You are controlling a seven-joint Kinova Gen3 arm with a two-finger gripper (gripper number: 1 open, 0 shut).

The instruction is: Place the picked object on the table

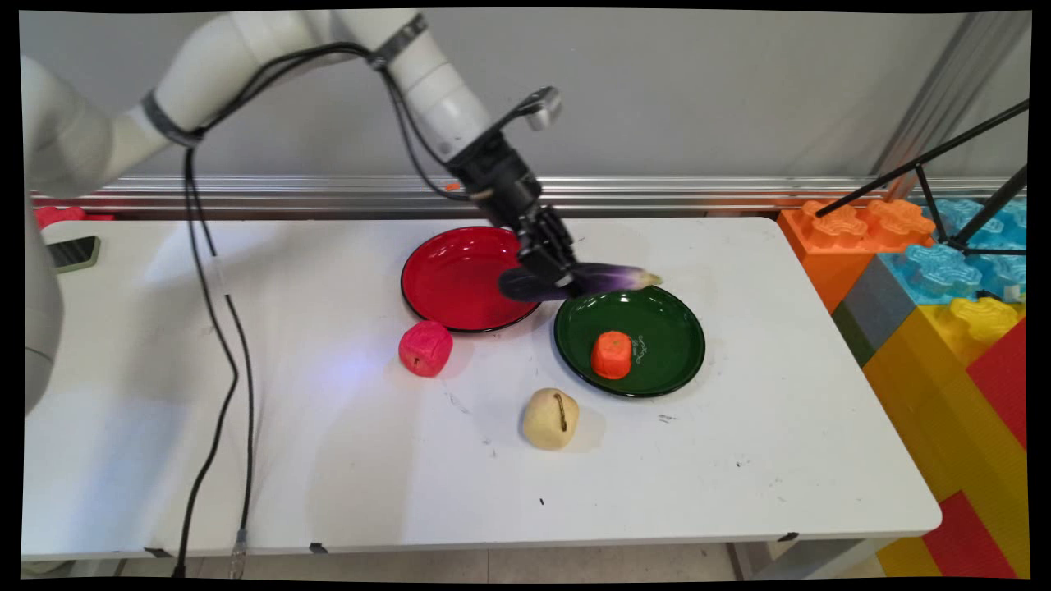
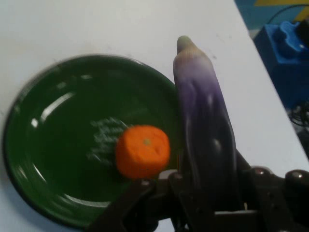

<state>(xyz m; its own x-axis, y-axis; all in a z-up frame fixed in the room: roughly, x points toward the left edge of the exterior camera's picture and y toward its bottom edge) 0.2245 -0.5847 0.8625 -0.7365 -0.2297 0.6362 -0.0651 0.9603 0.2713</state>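
Purple eggplant [image 1: 603, 279] clamped lengthwise in pincer [image 1: 552, 275], over green plate [image 1: 681, 361] rim.

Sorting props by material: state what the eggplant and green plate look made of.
Eggplant: likely moulded plastic or foam, a smooth purple skin with soft highlights, held in the gripper. Green plate: glossy, sharp reflections; melamine or glazed ceramic, cannot tell which.

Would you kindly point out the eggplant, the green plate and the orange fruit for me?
eggplant [image 2: 205, 121]: hand view, mid-body.
green plate [image 1: 677, 332]: main view, bare inner surface right of the fruit.
orange fruit [image 1: 612, 355]: main view, its centre.
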